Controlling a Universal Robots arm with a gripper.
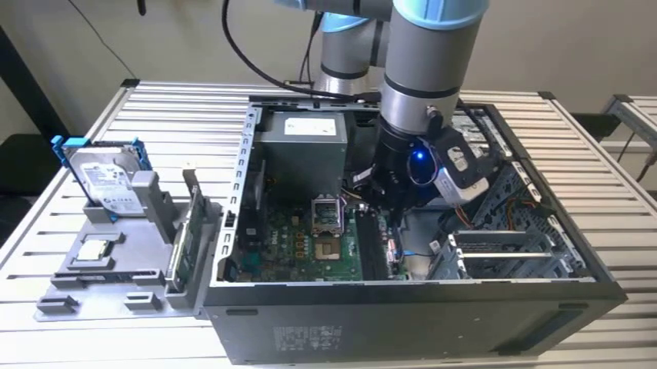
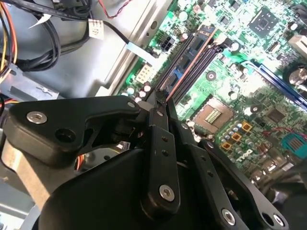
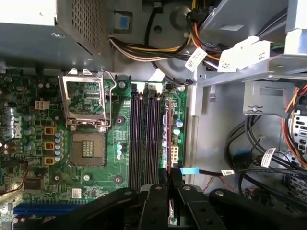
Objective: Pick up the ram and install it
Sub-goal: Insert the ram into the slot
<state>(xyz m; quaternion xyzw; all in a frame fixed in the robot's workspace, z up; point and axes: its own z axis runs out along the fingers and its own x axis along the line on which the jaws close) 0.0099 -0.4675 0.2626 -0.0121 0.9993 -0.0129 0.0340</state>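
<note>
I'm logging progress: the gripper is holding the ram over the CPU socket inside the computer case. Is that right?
Not quite. The gripper holds the ram inside the computer case, but along the memory slots, beside the CPU socket, not over it. The first wrist view shows this.

Matt black plastic-looking gripper (image 2: 160,103) links with bright metal screws, over a glossy green circuit-board motherboard (image 3: 96,158) with dark plastic memory slots (image 3: 144,139); ribbed pale metal table (image 1: 123,131), matt grey sheet-metal computer case (image 1: 411,323), shiny silver metal hard drive (image 1: 103,181) in blue plastic rails.
</note>
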